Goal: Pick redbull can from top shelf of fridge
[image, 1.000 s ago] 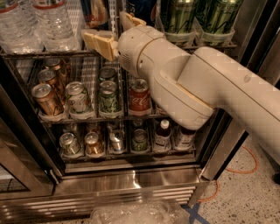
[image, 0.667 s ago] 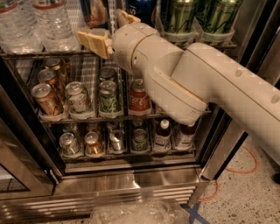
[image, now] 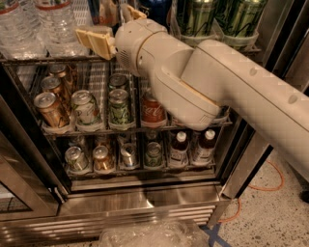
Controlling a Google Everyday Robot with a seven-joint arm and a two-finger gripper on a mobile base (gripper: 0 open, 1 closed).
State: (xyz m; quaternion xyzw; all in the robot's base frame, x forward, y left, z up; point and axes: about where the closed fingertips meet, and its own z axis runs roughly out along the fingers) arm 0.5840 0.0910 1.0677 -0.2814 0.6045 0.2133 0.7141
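Note:
The redbull can (image: 102, 10) stands on the top shelf (image: 34, 59) of the fridge (image: 145, 200), cut off by the picture's top edge; only its blue and red lower part shows. My gripper (image: 114, 26) is at the shelf's front, right at the can. Its tan fingers (image: 94, 39) are spread, one low and left in front of the can, the other up and to the can's right. I cannot see them pressing on the can. My white arm covers the middle of the fridge.
Water bottles (image: 34, 24) stand left of the can, a dark-blue can (image: 155, 6) to its right, and tall green cans (image: 198, 17) in white cups further right. Short cans (image: 120, 107) and small bottles (image: 179, 147) fill the lower racks. An orange cable (image: 260, 185) lies on the floor.
My gripper and arm have moved up and to the left, closer around the redbull can. The cans and bottles have not moved.

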